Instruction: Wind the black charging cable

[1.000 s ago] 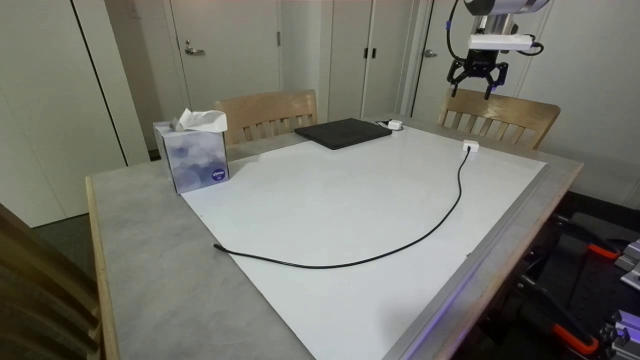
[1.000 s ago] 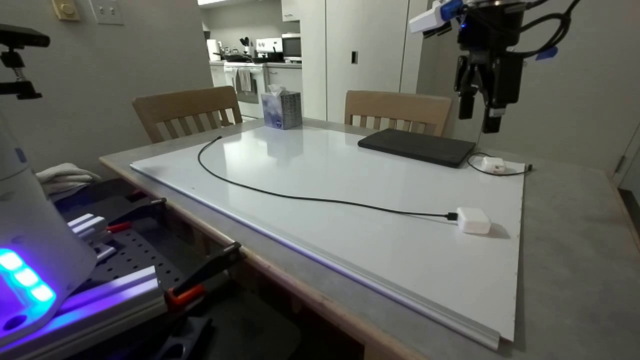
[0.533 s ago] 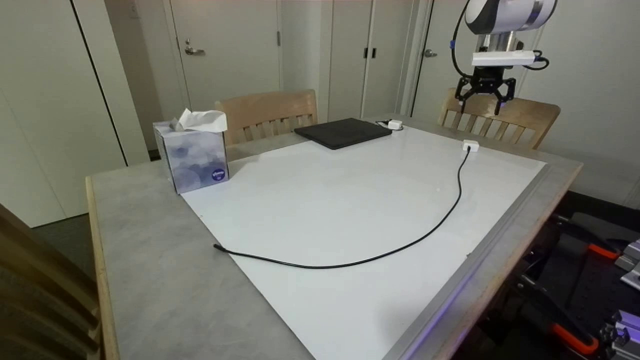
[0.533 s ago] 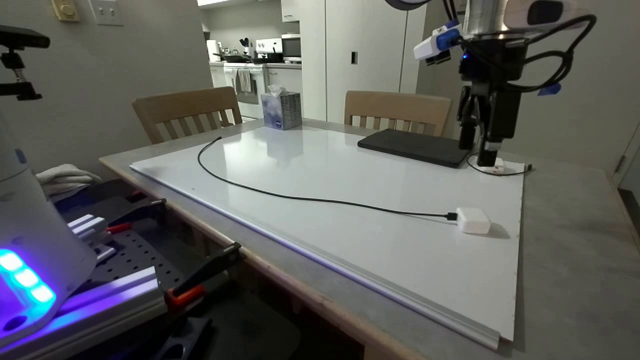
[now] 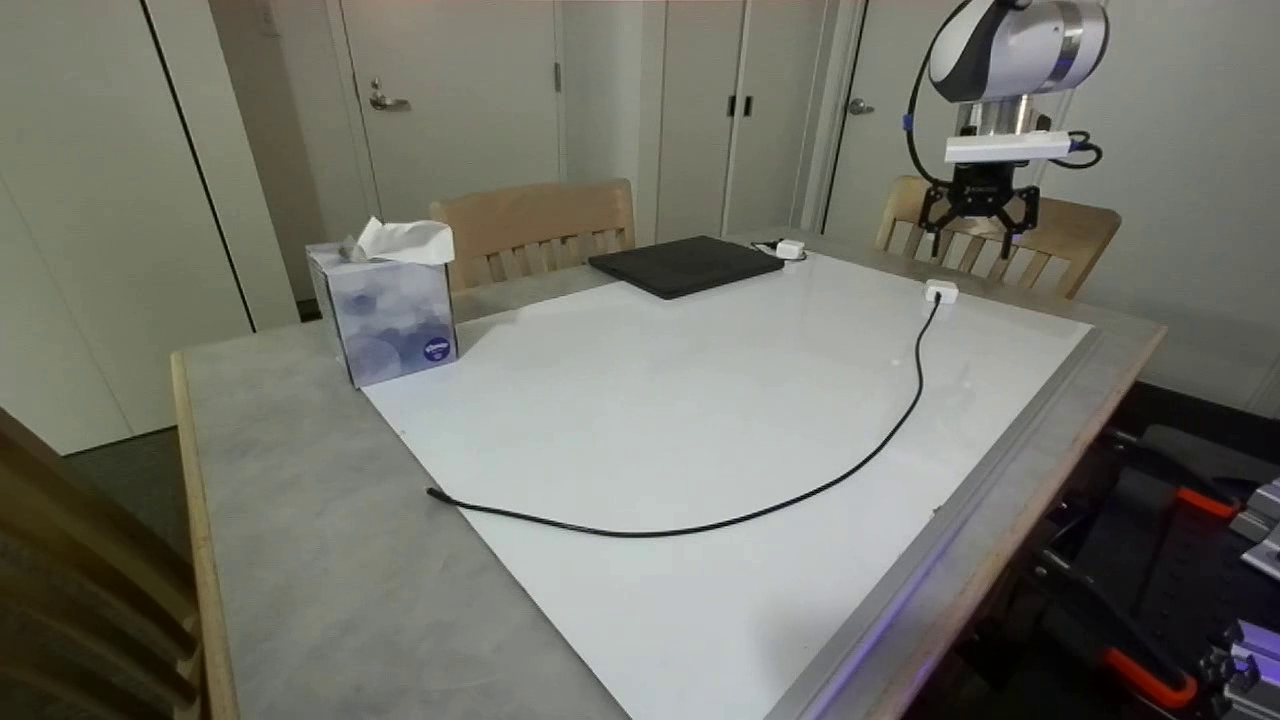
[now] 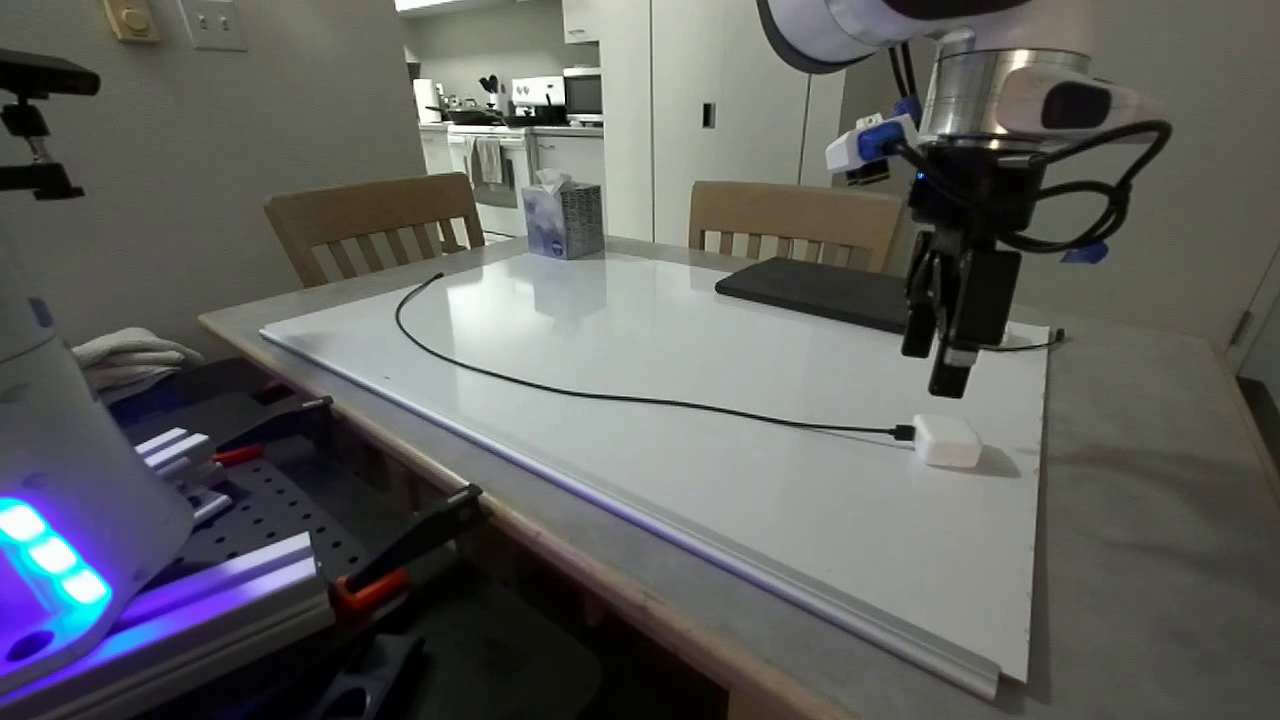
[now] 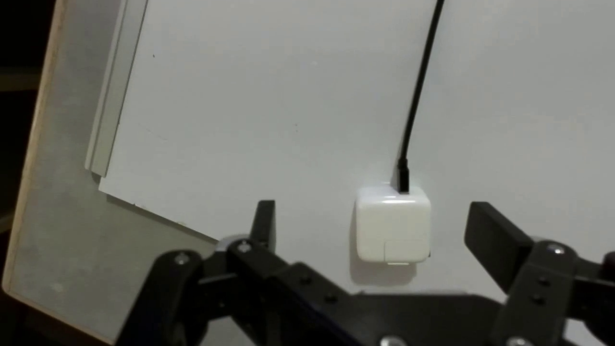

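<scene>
The black, jointed two-finger gripper (image 5: pixel 970 250) hung w/ jaws spread wide & nothing btwn them, above the small white plastic cube-shaped plug (image 7: pixel 394 226), not touching it afaict. The long, thin, rubbery-looking black charging cable (image 5: pixel 640 534) ran from that plug in one big loose curve across the glossy, flat white board (image 5: pixel 620 420); in an exterior view its free end (image 5: pixel 433 492) poked just past the board's edge, over the grey tabletop (image 5: pixel 300 540). So I judged it the approach step: no winding done yet. Next move prob. called for a straight drop w/ a small sideways trim, since the wrist view put the plug nearer the finger (image 7: pixel 495 245) on that view's right, then a squeeze on the plug or the cord right beside it. Then I'd need slow loops, b/c the loose tail would likely drag.
</scene>
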Robot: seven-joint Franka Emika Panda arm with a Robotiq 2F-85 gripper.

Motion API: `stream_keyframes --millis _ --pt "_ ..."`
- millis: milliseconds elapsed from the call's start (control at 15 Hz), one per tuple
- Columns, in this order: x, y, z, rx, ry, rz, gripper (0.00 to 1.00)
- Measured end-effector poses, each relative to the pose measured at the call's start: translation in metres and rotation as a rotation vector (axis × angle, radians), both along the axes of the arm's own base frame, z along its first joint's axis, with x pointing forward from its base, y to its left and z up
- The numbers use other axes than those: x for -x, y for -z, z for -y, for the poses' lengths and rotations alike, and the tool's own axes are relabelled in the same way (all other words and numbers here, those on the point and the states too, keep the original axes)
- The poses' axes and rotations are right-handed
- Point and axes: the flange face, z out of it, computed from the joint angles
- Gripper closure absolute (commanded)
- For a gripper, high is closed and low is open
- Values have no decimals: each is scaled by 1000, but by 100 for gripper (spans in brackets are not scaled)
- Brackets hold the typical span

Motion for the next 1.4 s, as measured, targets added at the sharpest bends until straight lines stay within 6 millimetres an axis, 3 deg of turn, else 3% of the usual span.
stream_keyframes --millis 533,1067,1400 --pt "-1 24 9 -161 -7 136 0" --pt "-5 15 18 -140 -47 145 0" --pt "-1 35 20 -129 -49 119 0"
